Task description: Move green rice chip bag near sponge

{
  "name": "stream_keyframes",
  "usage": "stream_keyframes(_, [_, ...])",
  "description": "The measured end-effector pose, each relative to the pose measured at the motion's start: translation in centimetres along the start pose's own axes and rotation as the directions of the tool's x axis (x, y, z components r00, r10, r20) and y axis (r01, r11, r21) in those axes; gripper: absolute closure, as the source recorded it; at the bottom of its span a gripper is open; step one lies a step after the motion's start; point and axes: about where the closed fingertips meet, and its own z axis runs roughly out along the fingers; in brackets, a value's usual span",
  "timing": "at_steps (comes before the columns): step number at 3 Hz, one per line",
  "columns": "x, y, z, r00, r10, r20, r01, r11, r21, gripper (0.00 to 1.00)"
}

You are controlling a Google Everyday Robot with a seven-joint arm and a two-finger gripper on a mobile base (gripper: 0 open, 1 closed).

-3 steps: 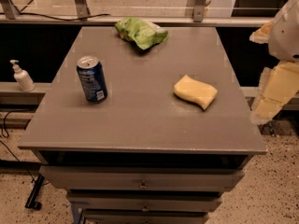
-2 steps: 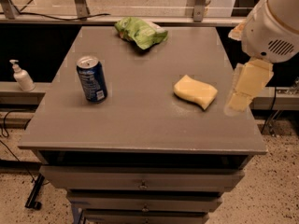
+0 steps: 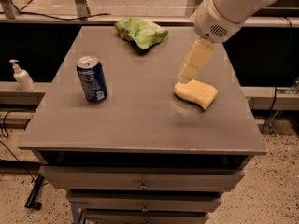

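The green rice chip bag [image 3: 141, 31] lies wrinkled at the far middle of the grey table [image 3: 140, 120]. The sponge [image 3: 196, 93], a pale yellow foam block with wavy sides, lies on the right half of the table. My gripper [image 3: 187, 74] hangs from the white arm that comes in from the upper right. Its pale yellow fingers [image 3: 195, 59] point down and left, with the tips just above the sponge's far left edge. The gripper is well to the right of the bag and in front of it.
A blue soda can [image 3: 92, 78] stands upright on the left half of the table. A white pump bottle [image 3: 21, 76] stands on a ledge left of the table. Drawers [image 3: 140, 185] sit under the tabletop. A window rail runs behind the table.
The arm has swung in from the right edge toward the left and over the table. The gripper now hangs over the sponge's far side. The bag, sponge and can have not moved.
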Motion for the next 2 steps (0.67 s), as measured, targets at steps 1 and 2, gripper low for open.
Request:
stream_keyframes(1, [-2.79, -6.28, 3.42, 0.996, -0.008, 0.089, 0.006, 0.9997, 0.025, 0.0])
stream_keyframes(2, [-2.72, -6.06, 3.57, 0.996, -0.008, 0.086, 0.007, 0.9998, 0.021, 0.0])
